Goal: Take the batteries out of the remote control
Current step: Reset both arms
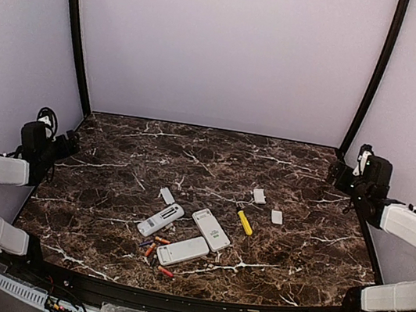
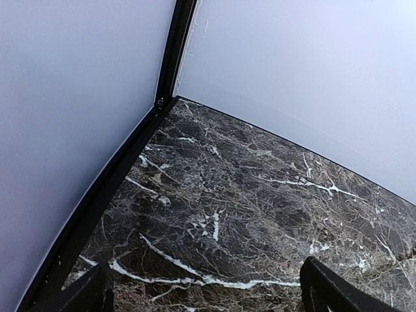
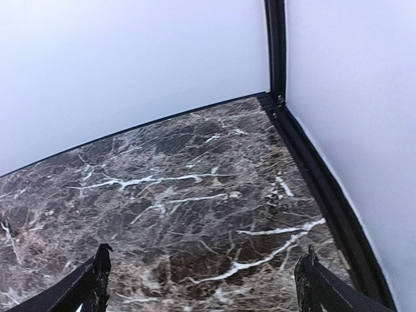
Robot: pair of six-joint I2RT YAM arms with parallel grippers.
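Three white remote controls (image 1: 160,220) (image 1: 211,229) (image 1: 182,251) lie near the middle front of the marble table. Several batteries lie loose beside them: orange-red ones (image 1: 161,240) (image 1: 149,250) (image 1: 165,271) and a bluish one (image 1: 146,243). My left gripper (image 1: 66,144) hovers at the table's left edge, far from them. In the left wrist view it (image 2: 208,300) is open over bare marble. My right gripper (image 1: 342,176) sits at the far right edge. The right wrist view shows it (image 3: 205,289) open with nothing between its fingers (image 3: 88,286).
A yellow-handled screwdriver (image 1: 245,222) lies right of the remotes. Small white covers (image 1: 167,195) (image 1: 259,197) (image 1: 277,217) lie behind them. White walls with black corner posts (image 2: 174,52) (image 3: 275,49) close in the table on three sides.
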